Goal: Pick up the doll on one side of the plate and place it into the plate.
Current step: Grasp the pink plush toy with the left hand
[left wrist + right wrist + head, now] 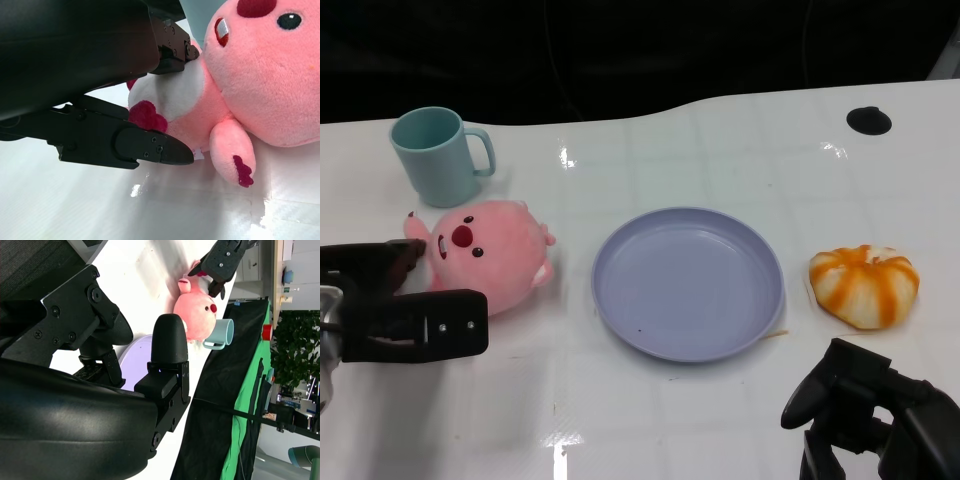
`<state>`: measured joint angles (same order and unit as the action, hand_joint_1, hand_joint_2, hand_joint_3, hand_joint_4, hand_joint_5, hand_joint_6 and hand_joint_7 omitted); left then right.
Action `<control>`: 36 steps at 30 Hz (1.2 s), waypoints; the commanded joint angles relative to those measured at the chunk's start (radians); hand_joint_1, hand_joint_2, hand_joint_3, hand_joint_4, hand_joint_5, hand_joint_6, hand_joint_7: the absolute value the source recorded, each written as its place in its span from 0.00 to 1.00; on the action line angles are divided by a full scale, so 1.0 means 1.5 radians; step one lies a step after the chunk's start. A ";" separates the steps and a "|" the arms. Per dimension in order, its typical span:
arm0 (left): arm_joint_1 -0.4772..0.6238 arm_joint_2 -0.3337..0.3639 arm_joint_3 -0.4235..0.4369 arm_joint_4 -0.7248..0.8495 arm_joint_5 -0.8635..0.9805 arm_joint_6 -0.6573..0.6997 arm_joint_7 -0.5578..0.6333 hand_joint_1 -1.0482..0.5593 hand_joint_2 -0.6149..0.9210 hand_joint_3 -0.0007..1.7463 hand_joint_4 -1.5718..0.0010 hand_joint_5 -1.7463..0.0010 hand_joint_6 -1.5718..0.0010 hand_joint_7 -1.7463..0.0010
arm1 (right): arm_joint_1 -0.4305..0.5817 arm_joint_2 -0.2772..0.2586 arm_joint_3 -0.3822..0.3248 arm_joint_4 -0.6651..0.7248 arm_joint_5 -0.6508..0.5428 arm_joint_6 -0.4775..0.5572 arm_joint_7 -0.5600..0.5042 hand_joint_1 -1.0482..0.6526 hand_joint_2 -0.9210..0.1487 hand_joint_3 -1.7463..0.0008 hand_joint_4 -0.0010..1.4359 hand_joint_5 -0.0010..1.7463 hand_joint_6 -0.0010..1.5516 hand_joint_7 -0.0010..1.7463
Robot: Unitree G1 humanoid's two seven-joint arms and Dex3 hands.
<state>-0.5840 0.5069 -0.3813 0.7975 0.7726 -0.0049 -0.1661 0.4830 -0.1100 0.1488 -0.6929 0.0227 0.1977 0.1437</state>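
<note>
The pink plush doll (pixel 485 250) lies on the white table just left of the lavender plate (pixel 620 300), face up toward me. My left hand (pixel 400 300) is at the doll's outer side, its fingers spread, one by the doll's arm and one by its lower body. In the left wrist view the fingers (pixel 150 150) touch the doll (pixel 260 75) at its white belly, and the doll still rests on the table. My right hand (pixel 870 415) hovers low at the near right, holding nothing. The right wrist view shows the doll (pixel 197 307) with my left hand (pixel 225 260) beside it.
A teal mug (pixel 438 155) stands just behind the doll. An orange and white plush pumpkin (pixel 865 285) lies right of the plate. A black disc (pixel 869 121) sits at the far right. Behind the table the backdrop is dark.
</note>
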 commanded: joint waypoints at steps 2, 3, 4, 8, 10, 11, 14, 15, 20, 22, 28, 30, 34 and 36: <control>0.003 -0.016 -0.020 0.075 -0.022 -0.056 0.025 0.49 1.00 0.02 0.44 0.81 0.43 0.96 | 0.003 -0.004 -0.009 -0.007 0.010 0.000 0.001 0.65 0.44 0.23 0.48 1.00 0.36 0.91; 0.001 -0.017 -0.022 0.086 -0.026 -0.069 0.035 0.50 1.00 0.02 0.42 0.76 0.34 0.94 | 0.003 -0.005 -0.010 -0.007 0.012 0.000 0.002 0.65 0.44 0.23 0.48 1.00 0.36 0.91; 0.004 -0.016 -0.024 0.093 -0.027 -0.086 0.060 0.51 1.00 0.06 0.44 0.55 0.28 0.90 | 0.003 -0.005 -0.011 -0.007 0.013 -0.001 0.003 0.65 0.44 0.23 0.48 1.00 0.36 0.91; 0.005 -0.019 -0.031 0.120 -0.034 -0.118 0.111 0.51 1.00 0.21 0.54 0.05 0.55 0.20 | 0.003 -0.009 -0.019 -0.002 0.016 -0.006 0.008 0.65 0.43 0.23 0.48 1.00 0.36 0.91; 0.005 -0.021 -0.030 0.126 -0.041 -0.125 0.132 0.51 1.00 0.19 0.55 0.01 0.61 0.09 | 0.002 -0.011 -0.024 0.000 0.017 -0.008 0.011 0.65 0.43 0.23 0.48 1.00 0.36 0.91; 0.007 -0.023 -0.029 0.129 -0.045 -0.133 0.151 0.52 1.00 0.19 0.55 0.00 0.62 0.07 | 0.002 -0.012 -0.027 0.002 0.018 -0.009 0.012 0.65 0.43 0.23 0.48 1.00 0.36 0.91; 0.013 -0.026 -0.023 0.138 -0.059 -0.158 0.203 0.54 1.00 0.21 0.51 0.00 0.61 0.01 | 0.002 -0.012 -0.033 0.005 0.020 -0.011 0.015 0.66 0.43 0.23 0.48 1.00 0.36 0.91; 0.015 -0.027 -0.020 0.139 -0.064 -0.164 0.214 0.53 1.00 0.21 0.51 0.00 0.61 0.00 | 0.002 -0.012 -0.034 0.004 0.020 -0.009 0.015 0.66 0.43 0.23 0.49 1.00 0.36 0.91; 0.018 -0.026 -0.019 0.143 -0.073 -0.173 0.258 0.52 1.00 0.20 0.49 0.00 0.62 0.00 | 0.002 -0.011 -0.035 0.006 0.021 -0.008 0.017 0.67 0.42 0.23 0.49 1.00 0.36 0.91; 0.018 -0.029 -0.014 0.145 -0.076 -0.166 0.282 0.55 0.99 0.19 0.48 0.00 0.62 0.00 | 0.001 -0.010 -0.035 0.009 0.021 -0.008 0.018 0.67 0.42 0.23 0.49 1.00 0.36 0.91; 0.020 -0.035 0.002 0.127 -0.085 -0.157 0.341 0.57 0.92 0.31 0.46 0.00 0.58 0.00 | -0.002 -0.007 -0.034 0.015 0.023 -0.007 0.017 0.67 0.42 0.24 0.49 1.00 0.36 0.90; 0.019 -0.036 0.003 0.121 -0.084 -0.156 0.356 0.56 0.86 0.40 0.44 0.00 0.58 0.00 | -0.004 -0.006 -0.034 0.017 0.024 -0.006 0.017 0.67 0.42 0.24 0.49 1.00 0.36 0.90; 0.020 -0.037 0.003 0.108 -0.079 -0.162 0.378 0.56 0.80 0.49 0.43 0.00 0.57 0.00 | -0.005 -0.008 -0.036 0.023 0.024 -0.009 0.017 0.67 0.42 0.24 0.49 1.00 0.36 0.90; 0.021 -0.039 0.003 0.098 -0.077 -0.150 0.377 0.56 0.80 0.50 0.43 0.00 0.57 0.00 | -0.006 -0.008 -0.035 0.026 0.024 -0.012 0.018 0.67 0.42 0.24 0.49 1.00 0.36 0.90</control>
<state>-0.5602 0.4414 -0.3820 0.9605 0.6573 -0.2389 0.3784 0.4745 -0.1147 0.1092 -0.6556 0.0491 0.1952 0.1699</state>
